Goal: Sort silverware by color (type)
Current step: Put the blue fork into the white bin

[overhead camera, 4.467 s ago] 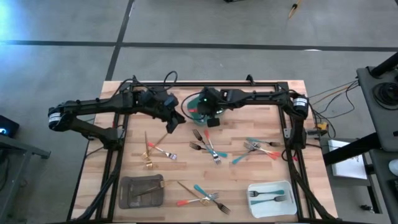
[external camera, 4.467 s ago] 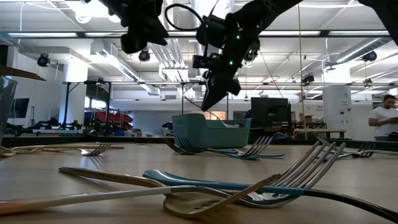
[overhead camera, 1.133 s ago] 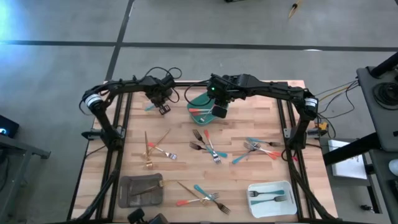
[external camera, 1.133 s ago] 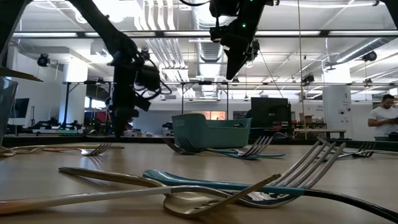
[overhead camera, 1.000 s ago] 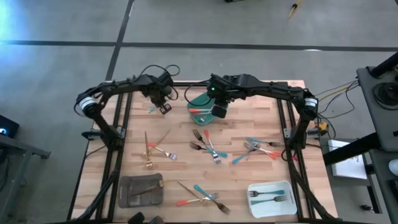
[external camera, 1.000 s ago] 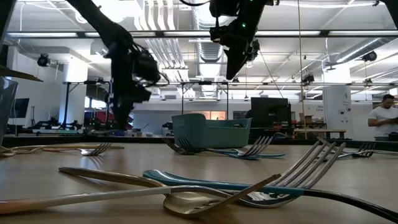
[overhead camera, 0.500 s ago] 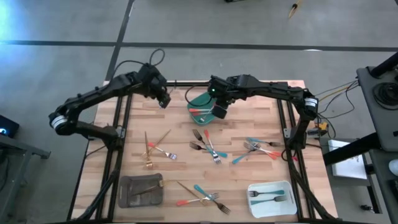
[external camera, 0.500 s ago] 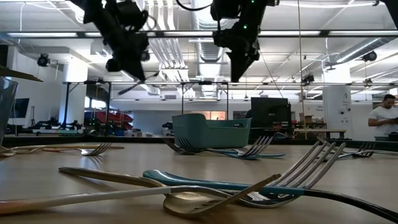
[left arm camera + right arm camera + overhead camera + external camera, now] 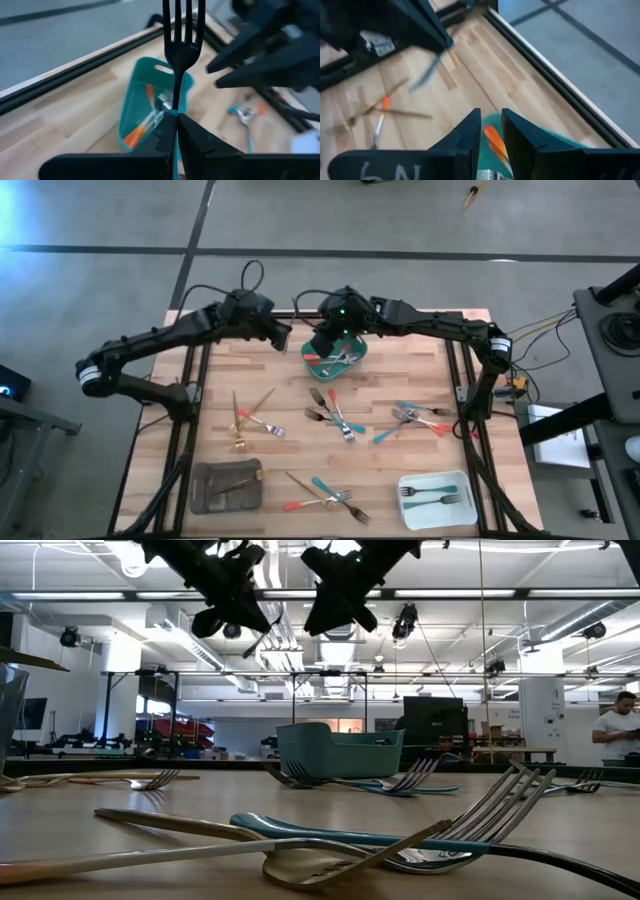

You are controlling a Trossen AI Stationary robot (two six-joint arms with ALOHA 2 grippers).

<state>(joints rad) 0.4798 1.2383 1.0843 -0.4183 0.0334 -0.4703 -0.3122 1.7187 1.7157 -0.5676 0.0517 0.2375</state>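
Observation:
My left gripper [image 9: 284, 340] is shut on a teal-handled fork [image 9: 181, 30], high above the table's far side, just left of the teal tray [image 9: 354, 364]. My right gripper [image 9: 325, 345] hovers over the tray's far left part. Its fingers stand a narrow gap apart with nothing between them [image 9: 491, 120]. The tray holds red-orange-handled utensils [image 9: 142, 127]. More teal, red-orange and gold silverware lies loose on the wood: a heap at the centre [image 9: 335, 417], one on the right [image 9: 415, 420], one near the front [image 9: 325, 495], and gold pieces on the left [image 9: 245, 420]. My left gripper pinches the fork's handle [image 9: 175, 102] between its two fingers. The fork runs on along the fingers, with its tines [image 9: 182, 15] beyond the fingertips, left of the tray. It is lifted clear of the table.
A grey tray [image 9: 205, 490] with gold pieces stands at the near left. A white tray [image 9: 415, 510] with dark forks stands at the near right. The two grippers are close together above the teal tray. A person stands far off in the room [image 9: 612, 735].
My left gripper has risen from the table's far left with the fork and swung right toward the teal tray. My right gripper has risen above the tray.

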